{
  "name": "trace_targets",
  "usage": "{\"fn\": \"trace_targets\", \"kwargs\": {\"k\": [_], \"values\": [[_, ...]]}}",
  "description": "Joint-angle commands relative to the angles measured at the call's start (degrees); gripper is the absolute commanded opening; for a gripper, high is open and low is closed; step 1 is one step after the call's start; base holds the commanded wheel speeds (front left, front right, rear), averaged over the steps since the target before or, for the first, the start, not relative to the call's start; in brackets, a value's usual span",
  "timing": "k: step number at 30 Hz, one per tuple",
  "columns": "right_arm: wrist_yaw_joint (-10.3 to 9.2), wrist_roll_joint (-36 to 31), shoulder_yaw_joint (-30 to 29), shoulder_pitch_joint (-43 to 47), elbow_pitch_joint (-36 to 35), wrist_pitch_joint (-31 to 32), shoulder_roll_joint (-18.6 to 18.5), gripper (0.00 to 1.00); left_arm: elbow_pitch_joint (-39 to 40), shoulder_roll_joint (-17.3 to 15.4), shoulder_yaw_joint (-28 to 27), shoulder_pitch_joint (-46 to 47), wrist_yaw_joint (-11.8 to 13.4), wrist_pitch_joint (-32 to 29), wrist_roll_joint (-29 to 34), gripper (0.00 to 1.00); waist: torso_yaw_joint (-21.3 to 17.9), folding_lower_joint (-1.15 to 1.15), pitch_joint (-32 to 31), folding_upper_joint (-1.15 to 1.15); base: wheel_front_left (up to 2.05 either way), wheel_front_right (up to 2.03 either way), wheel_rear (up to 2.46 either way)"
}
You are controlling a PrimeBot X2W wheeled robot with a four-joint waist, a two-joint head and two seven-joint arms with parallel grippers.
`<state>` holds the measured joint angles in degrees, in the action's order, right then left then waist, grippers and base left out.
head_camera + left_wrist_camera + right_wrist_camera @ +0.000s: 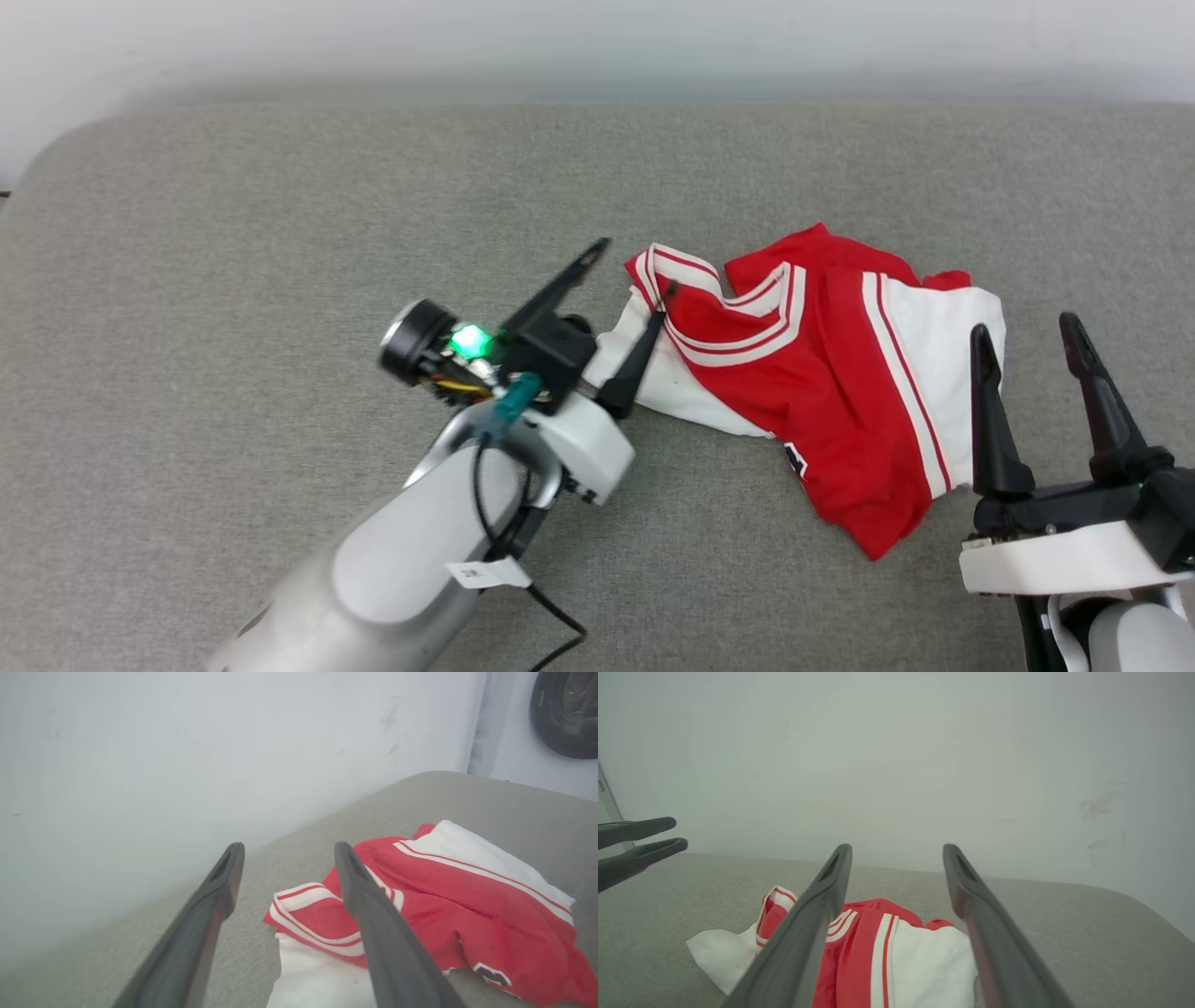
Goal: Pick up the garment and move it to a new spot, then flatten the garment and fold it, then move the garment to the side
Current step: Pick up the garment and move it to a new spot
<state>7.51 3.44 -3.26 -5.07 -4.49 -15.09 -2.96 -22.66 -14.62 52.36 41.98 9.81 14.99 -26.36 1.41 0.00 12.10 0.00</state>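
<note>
On the gray couch (pixel 280 233), pinch far corners of the shirt (pixel 822 373) with the wide-open, empty left gripper (pixel 635 265) and right gripper (pixel 1023 323); pull flat.

A grey fabric cushion (pixel 280 233) spanned the frame; the garment (pixel 831 373) lay crumpled on it, right of centre.

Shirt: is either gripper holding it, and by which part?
Nothing is held. The shirt lies loose on the cushion; the left gripper and right gripper both have jaws apart, with no cloth pinched.
</note>
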Motion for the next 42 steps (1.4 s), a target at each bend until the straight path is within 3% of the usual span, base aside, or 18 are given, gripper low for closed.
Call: {"fn": "trace_targets", "kwargs": {"k": [1, 6, 7, 15, 22, 28, 34, 42], "values": [[-0.04, -0.36, -0.44, 1.10, 0.54, -0.12, 0.14, 1.00, 2.23, -0.95, -3.05, -2.93, 1.51, 0.27, 0.84, 1.00, 1.24, 0.00, -1.35, 0.00, 0.00, 0.00, 0.00], [-0.04, 0.39, -0.88, 2.83, 1.89, -0.12, 0.14, 1.00, 6.95, -3.41, -11.16, -11.03, 4.35, 0.21, 3.15, 1.00, 2.47, 0.00, -3.45, 0.00, 0.00, 0.00, 0.00], [-0.04, 0.76, -1.13, 3.97, 2.37, -0.12, 0.13, 1.00, 8.62, -4.05, -15.84, -16.16, 5.61, 0.22, 4.72, 1.00, 3.02, 0.00, -4.86, 0.00, 0.00, 0.00, 0.00], [-0.04, 1.58, -1.53, 6.69, 4.29, -0.12, 0.14, 1.00, 10.78, -3.93, -24.89, -27.13, 5.84, 0.22, 8.28, 1.00, 3.71, 0.00, -7.56, 0.00, 0.00, 0.00, 0.00], [-0.04, 2.67, -1.64, 8.87, 5.13, -0.12, 0.14, 1.00, 12.64, -1.25, -32.11, -35.05, 4.18, 0.22, 11.97, 1.00, 4.30, 0.00, -9.48, 0.00, 0.00, 0.00, 0.00], [-0.04, 3.20, -1.65, 10.44, 5.17, -0.12, 0.13, 1.00, 15.19, 1.92, -37.13, -39.84, 1.13, 0.23, 14.86, 1.00, 4.29, 0.00, -10.75, 0.00, 0.00, 0.00, 0.00], [-0.04, 4.07, -2.21, 11.95, 5.14, -0.12, 0.13, 1.00, 17.09, 5.15, -39.79, -42.82, -2.57, 0.23, 17.88, 1.00, 4.27, 0.00, -11.45, 0.00, 0.00, 0.00, 0.00], [-0.04, 4.92, -2.45, 12.41, 5.61, -0.12, 0.13, 1.00, 17.31, 7.78, -42.71, -43.88, -5.48, 0.23, 20.83, 1.00, 4.02, 0.00, -11.66, 0.00, 0.00, 0.00, 0.00]]}}
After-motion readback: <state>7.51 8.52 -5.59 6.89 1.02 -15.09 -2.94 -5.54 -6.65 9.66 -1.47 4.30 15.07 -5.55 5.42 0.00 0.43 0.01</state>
